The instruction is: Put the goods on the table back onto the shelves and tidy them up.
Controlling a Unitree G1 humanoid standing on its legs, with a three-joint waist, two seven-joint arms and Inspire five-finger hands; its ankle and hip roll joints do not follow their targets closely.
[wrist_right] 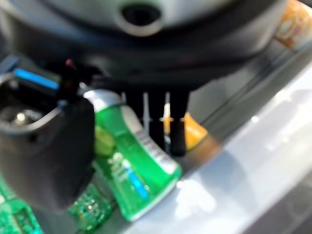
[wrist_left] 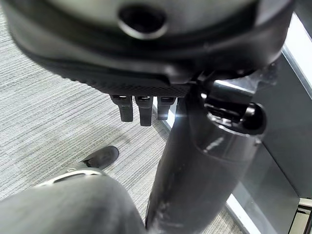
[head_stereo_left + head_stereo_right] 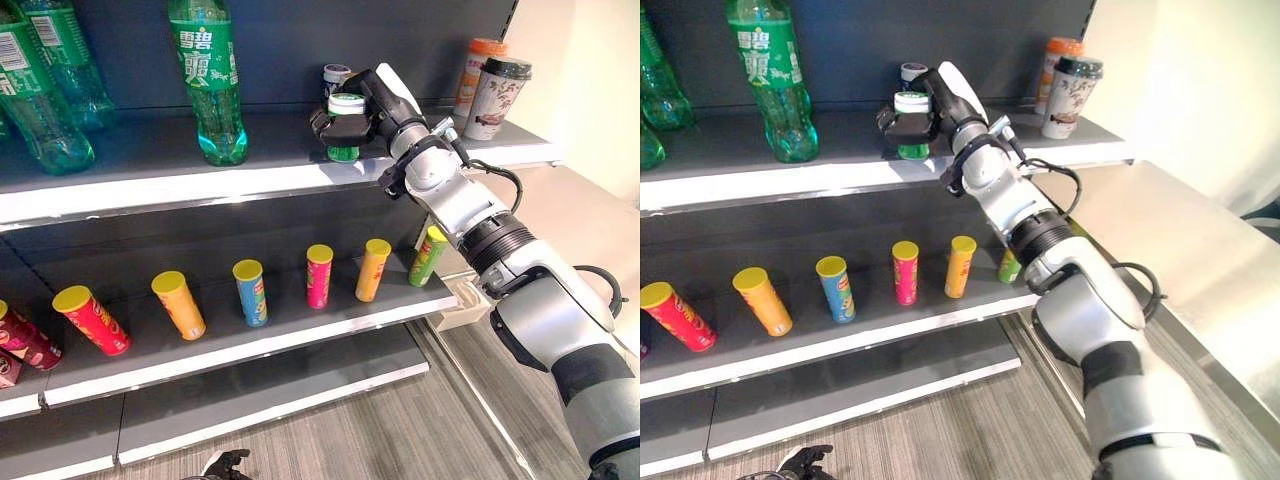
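My right arm stretched forward and upward, my right hand (image 3: 362, 118) with fingers and thumb curled closed, my left hand (image 2: 141, 105) hanging low, fingers relaxed.

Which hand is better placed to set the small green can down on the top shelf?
The right hand: it already holds the green can just above the top shelf. The left hand hangs low, over the floor.

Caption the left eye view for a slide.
Right hand grips a green can over the top shelf, beside a green bottle.
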